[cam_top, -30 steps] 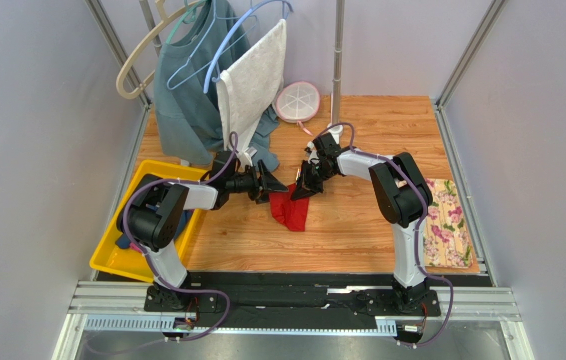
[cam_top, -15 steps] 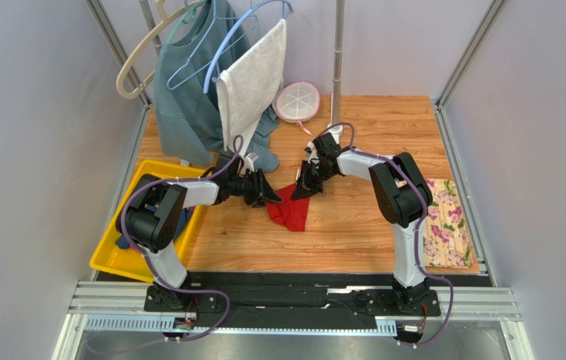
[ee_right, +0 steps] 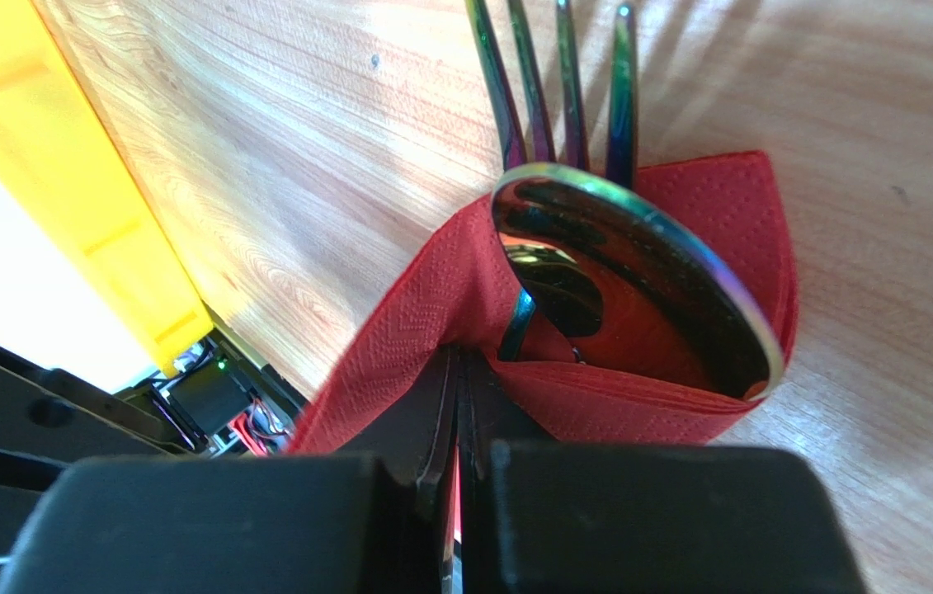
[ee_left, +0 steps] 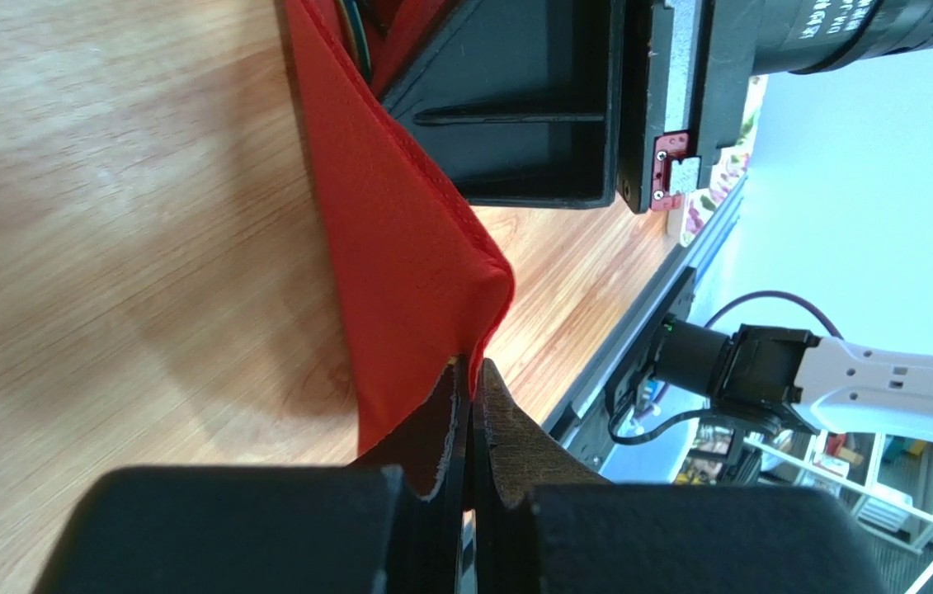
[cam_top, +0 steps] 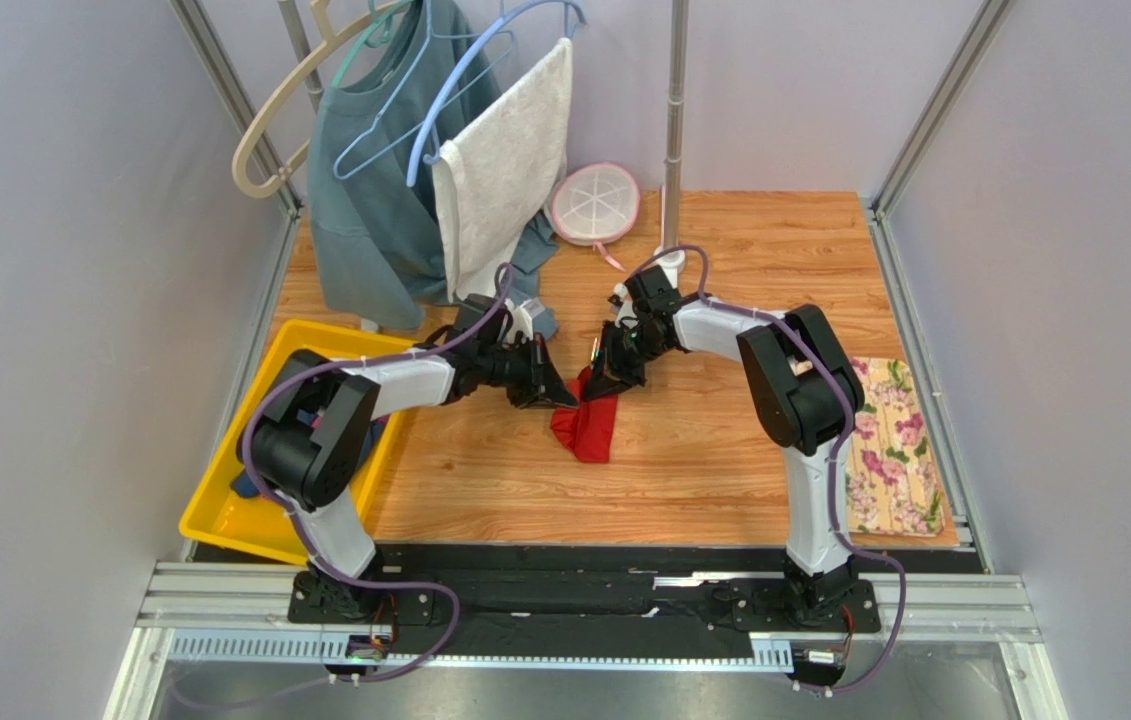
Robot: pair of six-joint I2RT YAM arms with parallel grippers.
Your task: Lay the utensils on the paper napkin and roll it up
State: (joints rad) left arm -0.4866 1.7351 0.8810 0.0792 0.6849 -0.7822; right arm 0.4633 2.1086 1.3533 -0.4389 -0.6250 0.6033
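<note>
We've got the left gripper (ee_left: 471, 375) pinched shut on the red paper napkin (ee_left: 403, 248) at its left side, and the right gripper (ee_right: 456, 361) clamped on its right. The napkin lies mid-table with the spoon (ee_right: 632, 279) and fork (ee_right: 558, 87) wrapped inside. We should roll both wrists in sync with light tension, since thin paper tears.

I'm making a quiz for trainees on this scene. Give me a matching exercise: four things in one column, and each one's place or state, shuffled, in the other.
1 paper napkin
2 yellow bin
3 floral cloth
4 white towel

A hanging up at the back
B lying flat, far right
C held by left tool and right tool
D far left

Pairs: 1-C, 2-D, 3-B, 4-A
</note>
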